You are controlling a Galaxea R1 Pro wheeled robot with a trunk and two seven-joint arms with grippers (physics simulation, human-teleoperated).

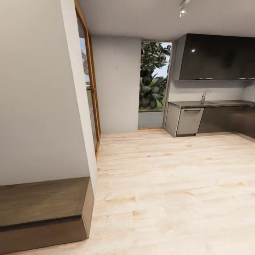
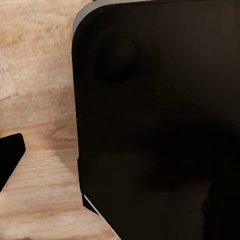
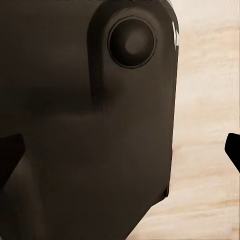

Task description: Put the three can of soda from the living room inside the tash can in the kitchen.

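Soda cans and bin are out of sight, so turning toward the far-right kitchen counter [image 1: 212, 103] risks clipping the near-left bench [image 1: 42, 209]; tool states unreadable.

Light plank floor [image 1: 170, 184] runs ahead; low dark bench [image 1: 42, 209] near left, against a grey wall [image 1: 35, 99]; wood-framed glass door [image 1: 91, 88] beyond; far window [image 1: 153, 78] with foliage; kitchen counter [image 1: 212, 103] with tap [image 1: 204, 95] at right, dark upper cabinets [image 1: 216, 56] above.

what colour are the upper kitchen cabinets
Glossy black, a light glinting off the upper cabinets; clearest in the head view.
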